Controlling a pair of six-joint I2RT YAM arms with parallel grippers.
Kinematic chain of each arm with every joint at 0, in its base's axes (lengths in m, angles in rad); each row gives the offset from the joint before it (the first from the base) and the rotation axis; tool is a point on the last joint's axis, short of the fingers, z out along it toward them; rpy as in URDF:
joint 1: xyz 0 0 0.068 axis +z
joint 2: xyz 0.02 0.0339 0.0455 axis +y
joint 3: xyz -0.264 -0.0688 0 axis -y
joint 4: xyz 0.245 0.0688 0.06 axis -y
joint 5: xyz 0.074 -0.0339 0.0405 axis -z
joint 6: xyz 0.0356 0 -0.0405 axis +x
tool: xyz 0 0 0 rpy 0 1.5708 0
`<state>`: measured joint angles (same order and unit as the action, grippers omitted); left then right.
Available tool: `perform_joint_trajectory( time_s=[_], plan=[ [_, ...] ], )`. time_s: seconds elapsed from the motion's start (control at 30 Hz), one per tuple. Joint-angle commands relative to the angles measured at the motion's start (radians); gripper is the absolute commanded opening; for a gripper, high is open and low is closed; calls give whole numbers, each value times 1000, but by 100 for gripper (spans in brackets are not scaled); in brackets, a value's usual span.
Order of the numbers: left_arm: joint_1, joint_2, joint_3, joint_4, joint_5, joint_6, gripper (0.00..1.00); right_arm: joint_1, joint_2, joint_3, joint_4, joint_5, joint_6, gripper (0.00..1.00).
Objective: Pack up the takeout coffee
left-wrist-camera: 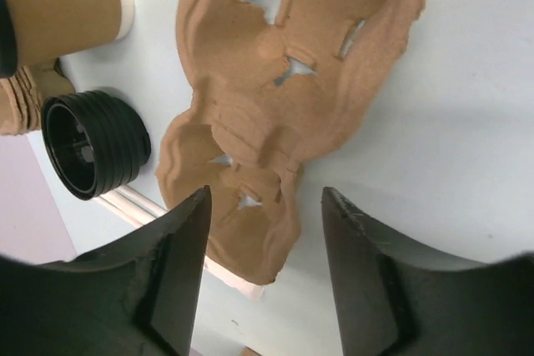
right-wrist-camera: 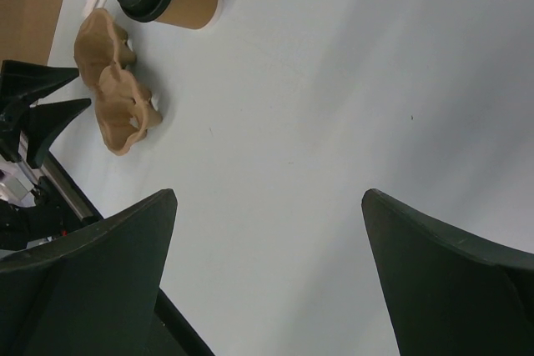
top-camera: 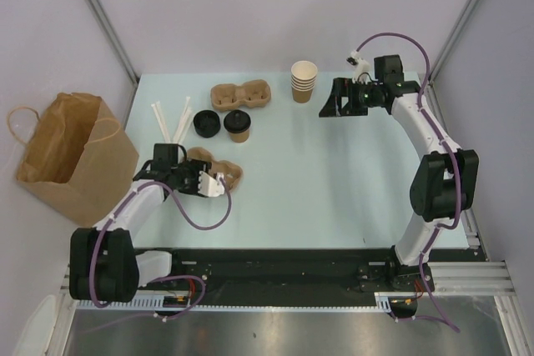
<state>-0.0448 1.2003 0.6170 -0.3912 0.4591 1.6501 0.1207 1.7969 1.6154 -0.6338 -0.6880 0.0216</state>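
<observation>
The takeout coffee [top-camera: 238, 125] stands on the table [top-camera: 317, 181], upper left of the middle. The left gripper [left-wrist-camera: 265, 206] hangs wide apart over the paper cup carrier [left-wrist-camera: 292, 81]; it should pinch the edge gently. The right gripper [right-wrist-camera: 267, 198] gapes too, holding nothing.

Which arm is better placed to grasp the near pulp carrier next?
Left. The open left gripper hovers right over that carrier, one end between its fingers; the open right gripper hangs over bare table, well away.
</observation>
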Motion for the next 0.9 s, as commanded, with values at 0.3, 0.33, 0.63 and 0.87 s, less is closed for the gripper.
perform_joint_trajectory(
  time_s=[0.3,0.33,0.63,0.87],
  plan=[
    [6,-128,506,-465,58,-385,86,-10,-27,63,32,-25,12,100],
    [6,-104,557,-451,56,-470,85,-12,-22,69,43,-25,17,100],
    [114,-113,888,-283,-74,-1118,87,-6,39,152,62,-38,38,100],
    [328,-128,975,-333,-139,-1268,89,2,51,169,49,-45,35,100]
  ],
)
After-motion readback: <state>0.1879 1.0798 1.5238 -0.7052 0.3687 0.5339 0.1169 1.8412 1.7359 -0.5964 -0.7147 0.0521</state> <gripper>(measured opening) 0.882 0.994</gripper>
